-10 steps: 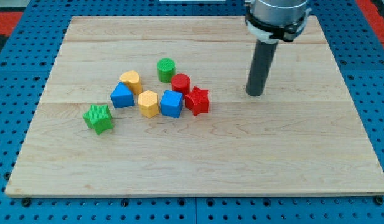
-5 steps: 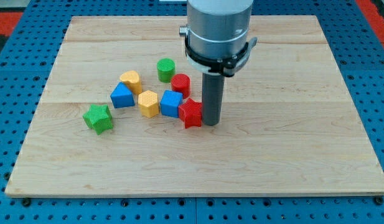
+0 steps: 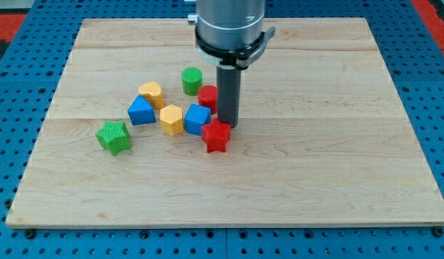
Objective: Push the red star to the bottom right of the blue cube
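The red star [image 3: 216, 136] lies on the wooden board [image 3: 315, 165], just below and to the right of the blue cube [image 3: 197, 119], touching or nearly touching it. My tip [image 3: 228, 126] stands right above the star's upper right edge, to the right of the blue cube. A red cylinder [image 3: 208, 96] sits just left of the rod, partly behind it.
A green cylinder [image 3: 192, 80], a yellow heart-like block [image 3: 151, 93], a blue triangular block [image 3: 141, 110], a yellow hexagon [image 3: 171, 119] and a green star [image 3: 113, 137] lie to the view's left of the tip.
My tip swept from the right to the red star, then moved up-left. The red star slid down-left, from the cube's right to its lower right.
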Robot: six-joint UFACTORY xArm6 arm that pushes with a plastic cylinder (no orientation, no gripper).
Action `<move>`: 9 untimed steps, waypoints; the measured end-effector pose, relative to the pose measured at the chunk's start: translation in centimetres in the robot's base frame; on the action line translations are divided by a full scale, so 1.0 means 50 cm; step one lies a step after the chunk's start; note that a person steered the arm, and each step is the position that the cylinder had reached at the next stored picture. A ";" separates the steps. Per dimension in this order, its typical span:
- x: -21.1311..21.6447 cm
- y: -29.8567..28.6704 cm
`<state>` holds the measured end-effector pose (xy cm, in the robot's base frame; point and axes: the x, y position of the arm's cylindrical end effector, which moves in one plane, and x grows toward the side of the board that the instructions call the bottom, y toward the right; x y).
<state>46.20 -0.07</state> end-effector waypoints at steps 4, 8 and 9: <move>0.271 0.045; 0.152 -0.052; 0.216 0.026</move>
